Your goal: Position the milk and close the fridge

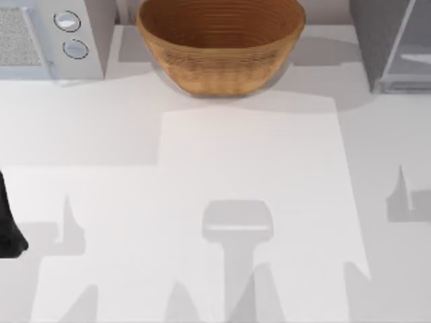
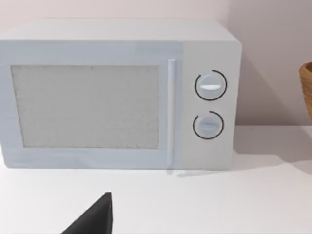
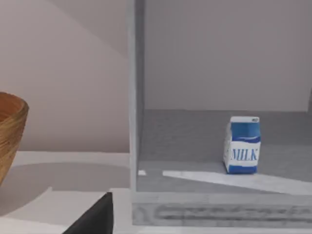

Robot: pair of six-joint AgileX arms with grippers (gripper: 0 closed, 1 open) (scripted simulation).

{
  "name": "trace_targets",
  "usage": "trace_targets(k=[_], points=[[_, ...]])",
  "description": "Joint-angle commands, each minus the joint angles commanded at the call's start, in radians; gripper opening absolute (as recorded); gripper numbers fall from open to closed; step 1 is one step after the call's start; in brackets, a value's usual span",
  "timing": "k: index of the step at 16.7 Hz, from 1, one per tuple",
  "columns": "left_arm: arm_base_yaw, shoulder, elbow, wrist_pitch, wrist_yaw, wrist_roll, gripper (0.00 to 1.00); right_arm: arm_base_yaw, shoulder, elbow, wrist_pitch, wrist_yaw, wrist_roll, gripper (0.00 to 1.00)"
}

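I see the milk (image 3: 242,145) standing upright inside the open fridge (image 1: 390,47) at the table's (image 1: 215,202) 1 o'clock corner, but whether my left pincer (image 1: 10,229) at 9 o'clock and my right pincer (image 3: 92,219) are apart or together I cannot tell.

Milk (image 3: 242,145) upright inside fridge (image 3: 214,204); basket (image 1: 221,42) to its left

You can read one word: "MILK" in blue capitals on the white lower face of the milk carton (image 3: 242,145), standing inside the fridge (image 3: 204,146) at about four o'clock.
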Motion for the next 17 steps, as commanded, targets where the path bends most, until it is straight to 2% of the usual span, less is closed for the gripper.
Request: trace_targets(k=[6, 14, 17], points=[[0.0, 0.0, 0.0, 0.0, 0.0, 0.0, 1.0, -0.007, -0.376, -0.165, -0.202, -0.006, 0.006, 1.0], [0.0, 0.0, 0.0, 0.0, 0.0, 0.0, 1.0, -0.01, -0.423, -0.18, -0.232, -0.008, 0.006, 1.0], [0.0, 0.0, 0.0, 0.0, 0.0, 0.0, 1.0, -0.009, -0.483, -0.126, -0.297, -0.008, 0.001, 1.0]])
